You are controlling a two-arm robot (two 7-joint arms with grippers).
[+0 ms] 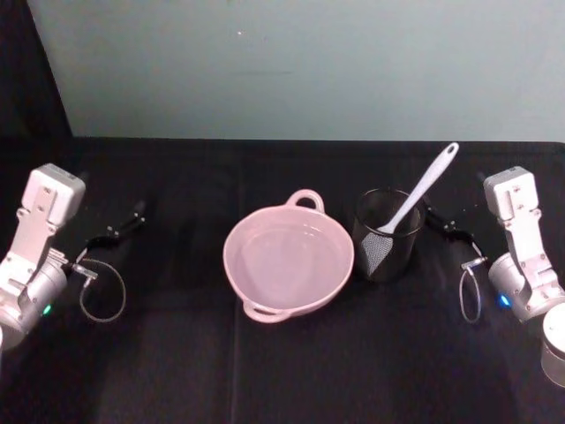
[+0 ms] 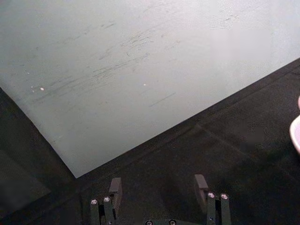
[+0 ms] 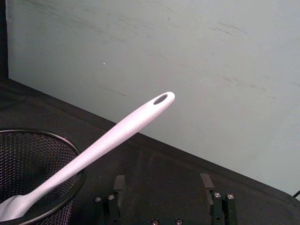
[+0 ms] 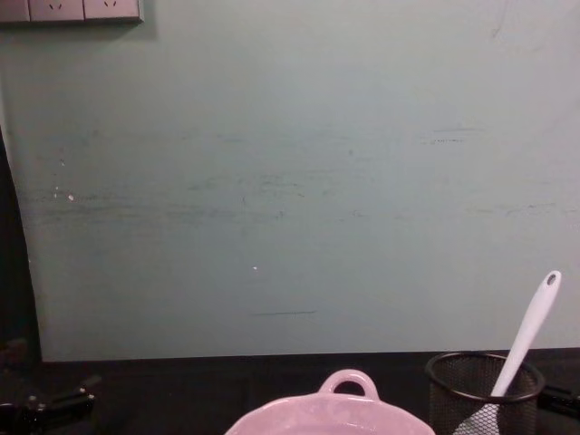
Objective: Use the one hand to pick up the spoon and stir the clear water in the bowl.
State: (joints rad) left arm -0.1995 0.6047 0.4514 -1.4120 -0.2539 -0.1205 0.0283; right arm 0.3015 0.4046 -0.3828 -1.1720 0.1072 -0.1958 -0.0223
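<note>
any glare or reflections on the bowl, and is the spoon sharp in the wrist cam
Head view: the pink bowl shows soft pale highlights along its inner wall, no harsh glare; the water in it is barely discernible. Right wrist view: the spoon handle is reasonably sharp, its head blurring inside the mesh cup. Chest view: the bowl's rim is cut off at the bottom edge, evenly lit.
</note>
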